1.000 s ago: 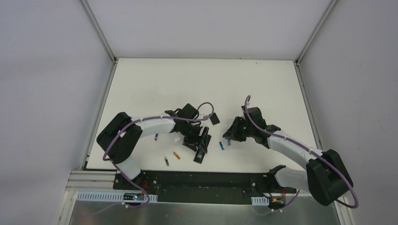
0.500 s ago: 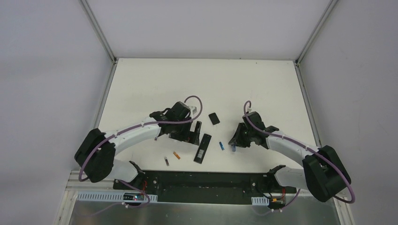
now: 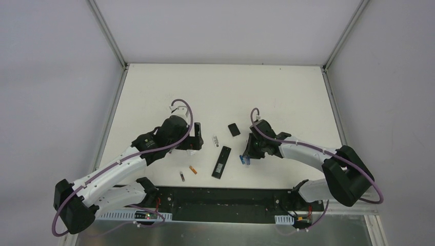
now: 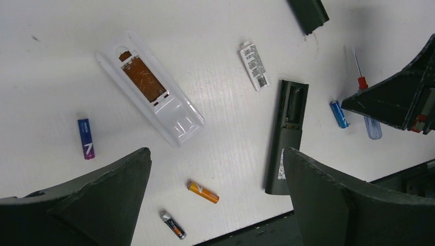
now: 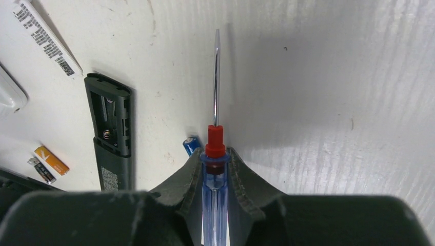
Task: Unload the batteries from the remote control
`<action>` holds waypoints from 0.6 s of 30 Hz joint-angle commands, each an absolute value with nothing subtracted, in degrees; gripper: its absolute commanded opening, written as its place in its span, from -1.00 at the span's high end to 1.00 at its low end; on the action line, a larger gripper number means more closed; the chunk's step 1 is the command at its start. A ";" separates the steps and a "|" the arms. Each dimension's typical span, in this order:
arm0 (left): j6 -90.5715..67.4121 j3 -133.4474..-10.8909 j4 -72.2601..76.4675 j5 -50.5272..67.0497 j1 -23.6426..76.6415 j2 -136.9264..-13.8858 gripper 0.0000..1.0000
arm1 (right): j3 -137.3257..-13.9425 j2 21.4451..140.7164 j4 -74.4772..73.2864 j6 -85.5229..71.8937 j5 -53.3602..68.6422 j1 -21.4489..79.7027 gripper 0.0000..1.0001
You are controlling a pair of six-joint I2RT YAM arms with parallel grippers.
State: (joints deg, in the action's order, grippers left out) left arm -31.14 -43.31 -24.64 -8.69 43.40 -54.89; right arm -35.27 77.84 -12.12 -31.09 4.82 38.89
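The black remote (image 4: 286, 136) lies face down, its battery bay open and empty; it also shows in the top view (image 3: 221, 162). The white remote (image 4: 151, 95) lies with its bay open and empty. Loose batteries lie on the table: blue-purple (image 4: 86, 138), orange (image 4: 202, 191), dark (image 4: 172, 224) and blue (image 4: 338, 114). My left gripper (image 4: 216, 151) is open and empty, hovering above the white remote. My right gripper (image 5: 215, 159) is shut on the blue-handled screwdriver (image 5: 215, 141), right beside the blue battery (image 5: 192, 145).
A white labelled cover (image 4: 254, 65) and a black cover (image 4: 308, 9) lie beyond the remotes. The table's front edge and the black base rail (image 3: 220, 197) run close in front of the orange battery (image 3: 193, 169) and the dark battery (image 3: 181, 176).
My left arm has drawn back to the left, off the black remote, uncovering the white cover. My right gripper has moved left with the screwdriver, closer to the blue battery.
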 commanded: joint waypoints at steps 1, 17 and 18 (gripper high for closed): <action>-33.84 -42.43 -27.64 -14.63 43.15 -51.95 -0.98 | -36.09 81.82 -21.00 -30.65 -5.90 42.22 0.78; -35.80 -46.93 -31.69 -16.92 43.09 -54.13 -0.98 | -37.27 80.11 -27.89 -32.91 -13.68 40.66 0.65; -36.04 -47.01 -31.87 -17.02 43.14 -54.07 -0.98 | -37.13 80.52 -27.57 -32.65 -13.32 40.16 0.62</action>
